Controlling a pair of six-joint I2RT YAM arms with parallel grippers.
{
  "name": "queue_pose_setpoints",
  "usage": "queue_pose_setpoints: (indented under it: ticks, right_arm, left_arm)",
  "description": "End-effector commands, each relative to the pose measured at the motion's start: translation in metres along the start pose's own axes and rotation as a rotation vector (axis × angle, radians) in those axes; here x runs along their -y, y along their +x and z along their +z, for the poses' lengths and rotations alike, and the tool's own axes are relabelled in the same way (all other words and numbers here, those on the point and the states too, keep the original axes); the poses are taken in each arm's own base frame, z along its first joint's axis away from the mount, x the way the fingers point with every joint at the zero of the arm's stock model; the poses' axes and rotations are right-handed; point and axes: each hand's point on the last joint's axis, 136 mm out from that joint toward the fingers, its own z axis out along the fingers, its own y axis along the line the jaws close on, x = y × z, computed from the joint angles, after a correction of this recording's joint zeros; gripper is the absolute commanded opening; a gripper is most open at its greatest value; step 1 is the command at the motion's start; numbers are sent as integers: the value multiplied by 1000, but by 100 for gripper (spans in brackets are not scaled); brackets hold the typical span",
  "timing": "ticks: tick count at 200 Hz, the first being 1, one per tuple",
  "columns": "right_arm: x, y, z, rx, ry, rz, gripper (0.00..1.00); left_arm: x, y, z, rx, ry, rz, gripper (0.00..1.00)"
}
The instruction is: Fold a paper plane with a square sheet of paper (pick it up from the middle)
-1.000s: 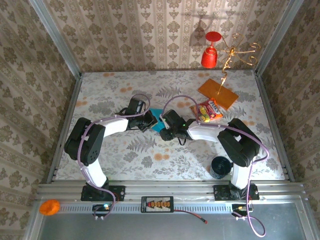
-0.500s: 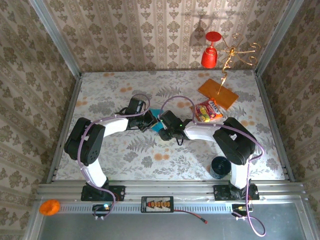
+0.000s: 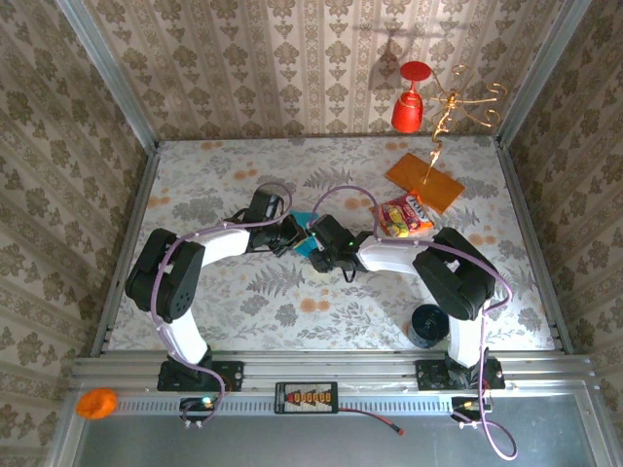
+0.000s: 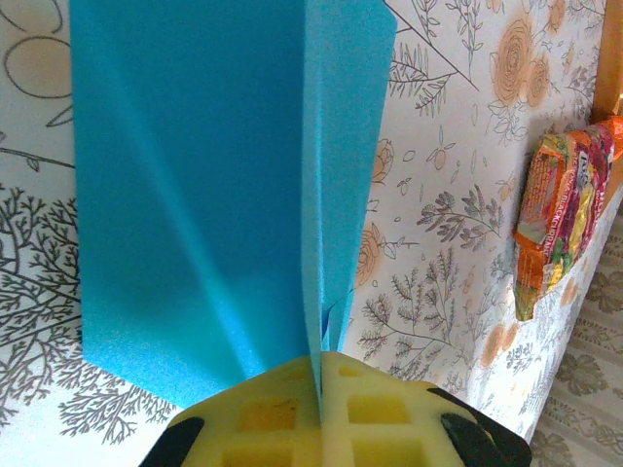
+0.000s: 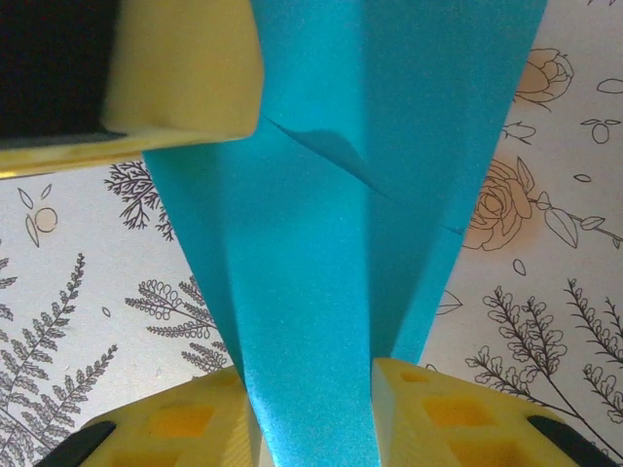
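Your left gripper is clamped fully closed on the folded blue sheet of paper. Its 2 yellow pads meet on the sheet's raised middle crease. From that pinch the paper fans out straight ahead of the fingertips. The wide panel spreads to the left of the crease, and a narrower flap stands just right of it. The sheet is held up above the floral table. Off to the far right of this gripper, well apart from the paper, sits a red-and-yellow snack packet.

Your right gripper has its jaws a narrow way apart, and the same sheet runs flat through the gap between the 2 pads. You cannot tell whether the pads press on it. Ahead of this gripper the paper widens, with a small crease across it. At the upper left, a yellow finger of your left gripper sits at the paper's edge.
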Motion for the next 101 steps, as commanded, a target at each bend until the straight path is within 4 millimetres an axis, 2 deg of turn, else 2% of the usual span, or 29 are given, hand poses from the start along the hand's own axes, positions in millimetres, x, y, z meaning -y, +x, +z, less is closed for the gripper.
queue_pose_setpoints:
  ticks: [1, 101]
  right_arm:
    - [-2, -9, 6, 23, 10, 8, 33]
    - [4, -8, 4, 35, 40, -9, 30]
  left_arm:
    - [4, 4, 2, -30, 5, -18, 3]
    - [5, 6, -1, -44, 4, -30, 4]
